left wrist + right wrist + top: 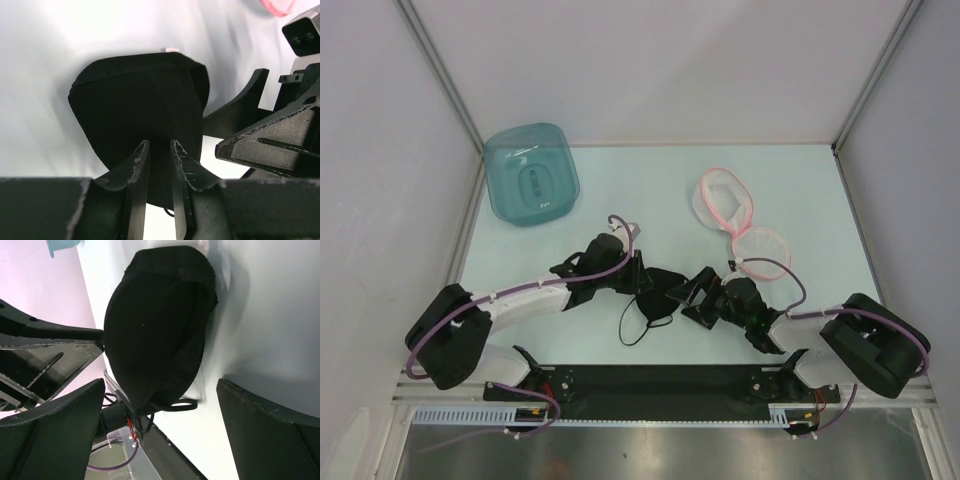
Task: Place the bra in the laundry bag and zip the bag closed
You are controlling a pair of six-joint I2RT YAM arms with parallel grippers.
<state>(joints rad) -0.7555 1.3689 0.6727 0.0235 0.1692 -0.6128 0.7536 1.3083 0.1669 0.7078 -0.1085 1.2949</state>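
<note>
**A:** Where are we?

**B:** On the pickup. Our left gripper (159, 167) pinches the bra (140, 115) with narrow fingers, by its left edge. Our right gripper (692, 300) gapes wide beside it.

**A:** And next?

**B:** Likely we carry it to the laundry bag (728, 200), which lies unzipped toward the right edge. The table (620, 180) is pale, the walls (670, 70) are white, and a teal tub (530, 175) sits in the far left corner.

A blue-green see-through tub (531, 175) sits in the upper left of the top view, near the back corner of the pale desk (650, 185). White walls (660, 60) stand around the desk. A black rail (650, 380) runs along the bottom edge.
</note>
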